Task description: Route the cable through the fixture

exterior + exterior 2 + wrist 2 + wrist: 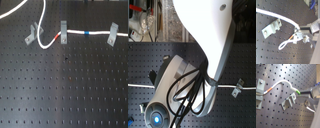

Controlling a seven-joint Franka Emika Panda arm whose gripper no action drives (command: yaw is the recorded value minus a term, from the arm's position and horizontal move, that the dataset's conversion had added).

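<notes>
A white cable (75, 32) runs from the first exterior view's right through the right fixture (113, 33) and the middle fixture (63, 30). It then loops down past a red mark (57, 36) and rises beside the left fixture (32, 33), which holds no cable. My gripper does not show in the first exterior view. In the first wrist view my gripper (304, 93) is shut on the cable (283, 82) next to a green mark (298, 92), above the empty fixture (288, 101). The second wrist view shows the gripper (299, 32) on the cable (278, 16) near a fixture (272, 28).
A black perforated board (65, 85) carries everything. A second white cable (15, 11) lies at the first exterior view's top left. In the second exterior view my white arm (208, 35) hides most of the board; one fixture (238, 89) shows at the second exterior view's right.
</notes>
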